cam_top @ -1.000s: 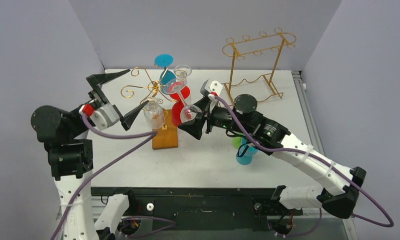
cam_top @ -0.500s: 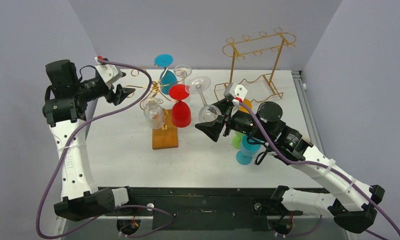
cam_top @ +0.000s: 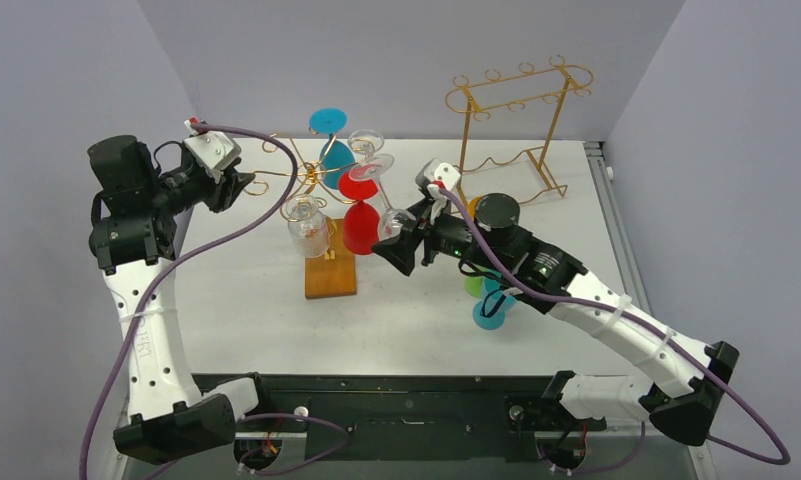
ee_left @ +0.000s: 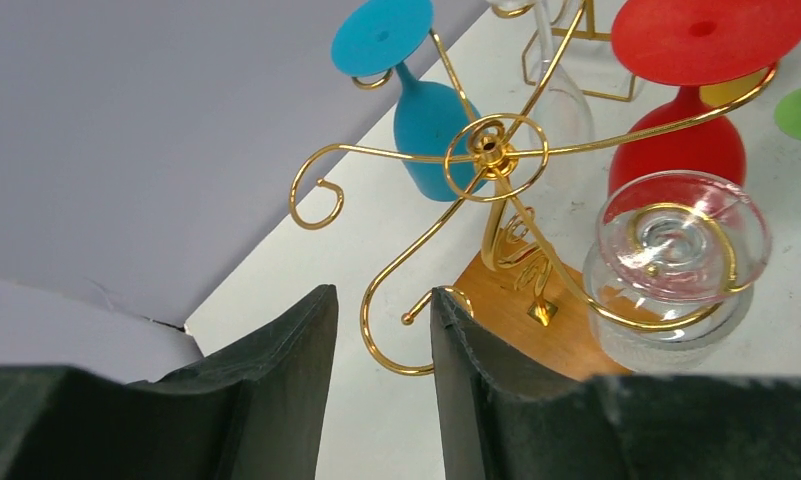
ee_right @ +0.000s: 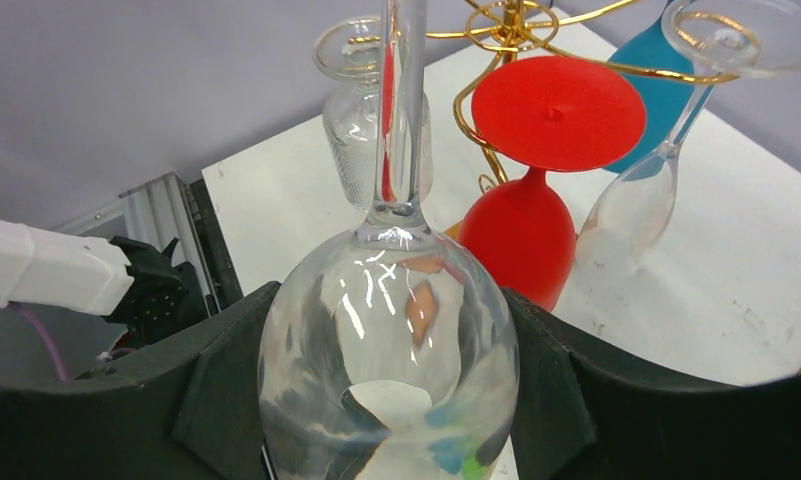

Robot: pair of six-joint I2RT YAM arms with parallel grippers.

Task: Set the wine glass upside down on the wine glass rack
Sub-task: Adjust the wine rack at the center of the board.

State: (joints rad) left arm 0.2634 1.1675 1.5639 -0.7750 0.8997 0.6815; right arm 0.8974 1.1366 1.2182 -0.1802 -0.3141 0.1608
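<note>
Gold rack [ee_left: 491,150] w/ brown base [ee_left: 506,310]; clear wine glass [ee_right: 391,340]; red glass [ee_left: 676,150]; blue glass [ee_left: 426,115].

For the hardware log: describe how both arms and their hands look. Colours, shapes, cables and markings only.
The left arm and right arm share one build: white lower links and black joint housings. The left arm's white link carries dark lettering too small to read. A purple cable runs along each arm to a white wrist block with a red spot. The left hand and right hand each have two near-black, wedge-shaped fingers.

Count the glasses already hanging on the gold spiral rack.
4: blue glass at the back, red glass front-centre, stubby clear glass front-left, slim clear glass back-right. Others could be hidden behind them.
</note>
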